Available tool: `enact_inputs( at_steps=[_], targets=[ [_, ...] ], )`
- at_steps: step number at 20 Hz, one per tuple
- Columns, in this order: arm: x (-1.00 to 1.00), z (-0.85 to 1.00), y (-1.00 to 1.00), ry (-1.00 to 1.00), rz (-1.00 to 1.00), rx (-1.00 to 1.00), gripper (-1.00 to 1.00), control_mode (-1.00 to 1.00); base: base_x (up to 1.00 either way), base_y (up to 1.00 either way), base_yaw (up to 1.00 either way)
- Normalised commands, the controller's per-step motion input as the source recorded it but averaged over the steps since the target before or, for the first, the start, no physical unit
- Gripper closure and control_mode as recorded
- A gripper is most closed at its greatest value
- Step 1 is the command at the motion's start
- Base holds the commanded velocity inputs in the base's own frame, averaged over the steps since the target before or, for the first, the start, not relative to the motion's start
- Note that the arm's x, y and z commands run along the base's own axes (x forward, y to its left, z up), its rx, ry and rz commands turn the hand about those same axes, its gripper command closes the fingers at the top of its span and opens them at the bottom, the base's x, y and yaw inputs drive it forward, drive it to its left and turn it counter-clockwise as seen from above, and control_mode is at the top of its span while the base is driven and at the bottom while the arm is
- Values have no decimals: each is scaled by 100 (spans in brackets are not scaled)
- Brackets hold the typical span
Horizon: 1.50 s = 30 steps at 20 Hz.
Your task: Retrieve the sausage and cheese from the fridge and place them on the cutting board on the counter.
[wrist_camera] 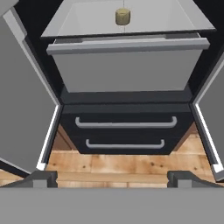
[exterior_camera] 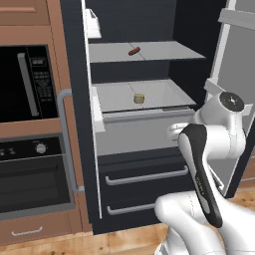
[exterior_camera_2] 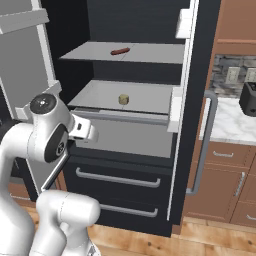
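Facing the open fridge (exterior_camera: 149,149), gripper (wrist_camera: 112,177) spread wide and empty.
Reaching for the cheese (wrist_camera: 123,16) (lower shelf) risks clipping the shelf's front lip.

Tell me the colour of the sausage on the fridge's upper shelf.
Reddish-brown sausage; clearest in the left base view.

Pretty clearly a home kitchen, rendered rather than real. There's a dark fridge (exterior_camera: 144,179) standing open with grey shelves and two drawers, a microwave (exterior_camera: 27,82) stacked over a wall oven (exterior_camera: 32,174) in wood cabinets, a marble-look counter (exterior_camera_2: 227,122) with a toaster (exterior_camera_2: 248,98), outlets on a stone backsplash, plank floor.
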Motion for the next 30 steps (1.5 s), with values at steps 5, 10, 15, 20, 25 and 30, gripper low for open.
enact_inputs(
  at_steps=[5,10,15,20,25,30],
  targets=[
    [-2,0,0,0,0,0,-100,-100,0,0,0],
    [0,0,0,0,0,0,-100,-100,0,0,0],
    [0,0,0,0,0,0,-100,-100,0,0,0],
    [0,0,0,0,0,0,-100,-100,0,0,0],
    [0,0,0,0,0,0,-100,-100,0,0,0],
    [0,0,0,0,0,0,-100,-100,0,0,0]
  ],
)
